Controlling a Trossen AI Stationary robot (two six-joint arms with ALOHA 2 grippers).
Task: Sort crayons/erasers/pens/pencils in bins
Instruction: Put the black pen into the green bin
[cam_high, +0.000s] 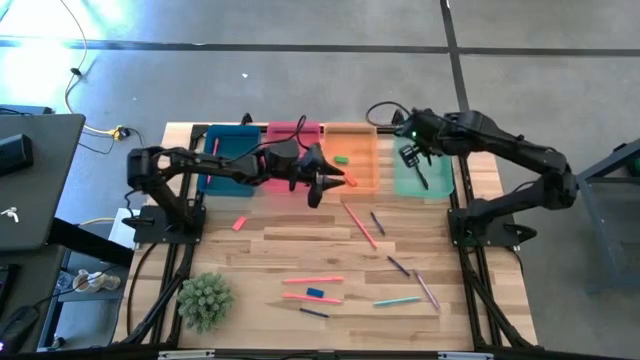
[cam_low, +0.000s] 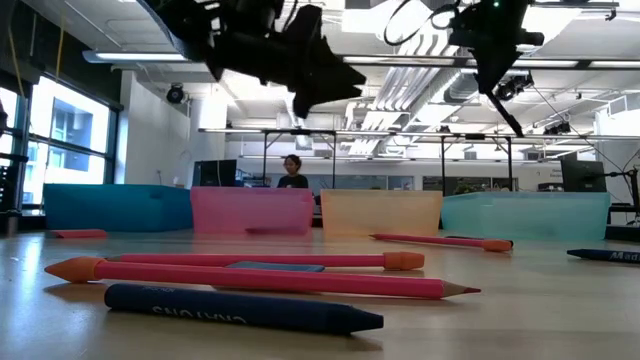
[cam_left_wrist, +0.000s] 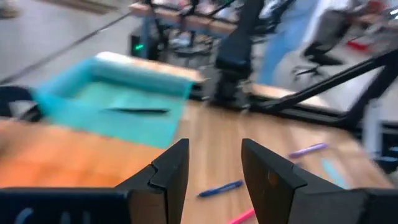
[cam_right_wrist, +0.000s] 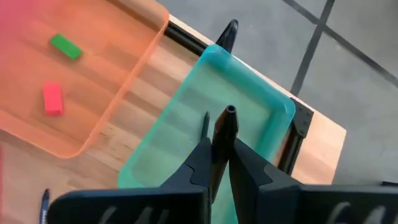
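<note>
Four bins stand in a row at the far edge: blue (cam_high: 235, 160), pink (cam_high: 295, 132), orange (cam_high: 362, 140) and teal (cam_high: 437, 172). A green eraser (cam_right_wrist: 65, 46) and a pink-red eraser (cam_right_wrist: 53, 98) lie in the orange bin. A blue eraser (cam_high: 315, 292) lies on the table near the front. My left gripper (cam_left_wrist: 214, 155) hovers open and bare over the orange bin's near edge (cam_high: 335, 183). My right gripper (cam_right_wrist: 219, 146) hangs over the teal bin, shut on a dark pen (cam_low: 505, 105). Another dark stick (cam_left_wrist: 137, 111) lies in the teal bin. My right gripper pinches the dark pen's upper part (cam_right_wrist: 222, 134) between its two fingers. The fingers slant down from above and the pen runs on along them, past their tips. The pen hangs slanted, its free end (cam_low: 518, 132) lowest, clear of the teal bin.
Pencils, pens and crayons lie scattered over the table's near half, among them a long pink pencil (cam_high: 360, 225) and a blue crayon (cam_low: 240, 308). A small red piece (cam_high: 239, 223) lies left of centre. A potted plant (cam_high: 205, 300) stands at the near left corner.
</note>
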